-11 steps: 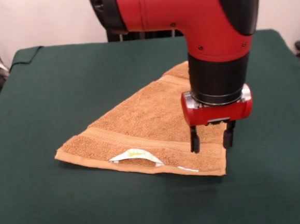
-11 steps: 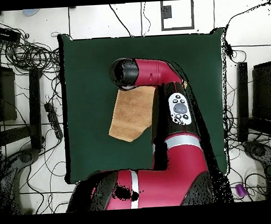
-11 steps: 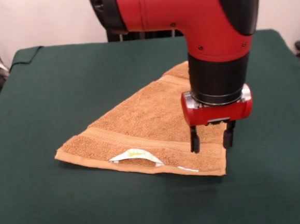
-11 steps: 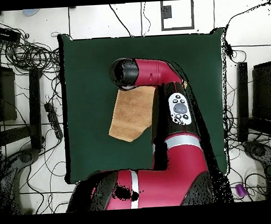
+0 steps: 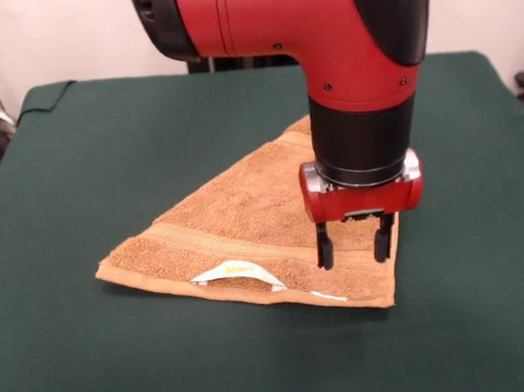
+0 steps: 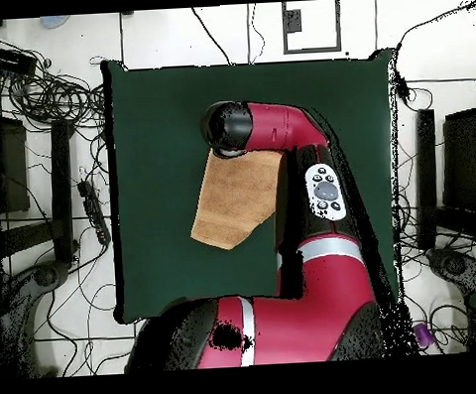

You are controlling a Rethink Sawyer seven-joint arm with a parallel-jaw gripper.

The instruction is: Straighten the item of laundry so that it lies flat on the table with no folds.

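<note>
The orange-tan towel (image 5: 255, 228) lies on the dark green table (image 5: 94, 364), folded diagonally into a rough triangle with its long edge toward the front. A white label (image 5: 232, 272) shows at that front edge. My gripper (image 5: 354, 244) hangs open just above the towel's right front corner, with both black fingers (image 5: 324, 246) pointing down. I hold nothing. In the overhead view the towel (image 6: 237, 200) shows beside the arm, and the arm's head (image 6: 228, 128) hides the gripper and the towel's far end.
The red and black arm (image 6: 313, 221) covers the table's middle right in the overhead view. Cables and equipment (image 6: 51, 145) lie on the floor beyond the table's edges.
</note>
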